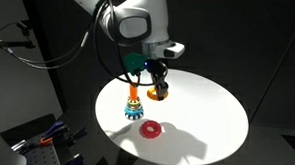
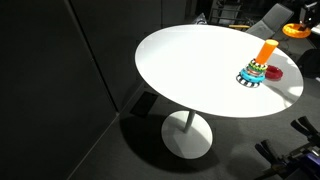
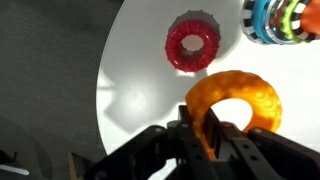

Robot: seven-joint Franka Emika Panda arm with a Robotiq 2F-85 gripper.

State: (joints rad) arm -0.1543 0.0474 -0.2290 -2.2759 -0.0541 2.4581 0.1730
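1. Orange marks the held thing: the orange ring (image 3: 240, 98) is clenched in the pincer (image 3: 204, 122). In the wrist view the dark fingers (image 3: 213, 130) pinch the left part of its band.
2. In an exterior view the orange ring (image 1: 159, 90) hangs in the air above the counter (image 1: 212, 105), touching nothing but the pincer.
3. In that same view it is level with the lower part of the peg (image 1: 134, 92) of the stacking toy (image 1: 133, 110). It is just beside the peg and apart from it.
4. The stacking toy stands upright on the counter. Several coloured rings are piled at its base, and the orange peg rises bare above them.
5. A red ring (image 1: 150, 130) lies flat on the counter near the toy's base, not touching it. In the wrist view it lies beyond the held ring, well apart from it.
6. The counter is round and white and stands on a single pedestal foot (image 2: 187, 135) over a dark floor.
7. The white arm (image 1: 135, 22) reaches down from above, with the pincer pointing down at the counter.
8. In an exterior view the orange ring (image 2: 297, 31) shows at the top right edge, and the pincer itself shows only in part there.
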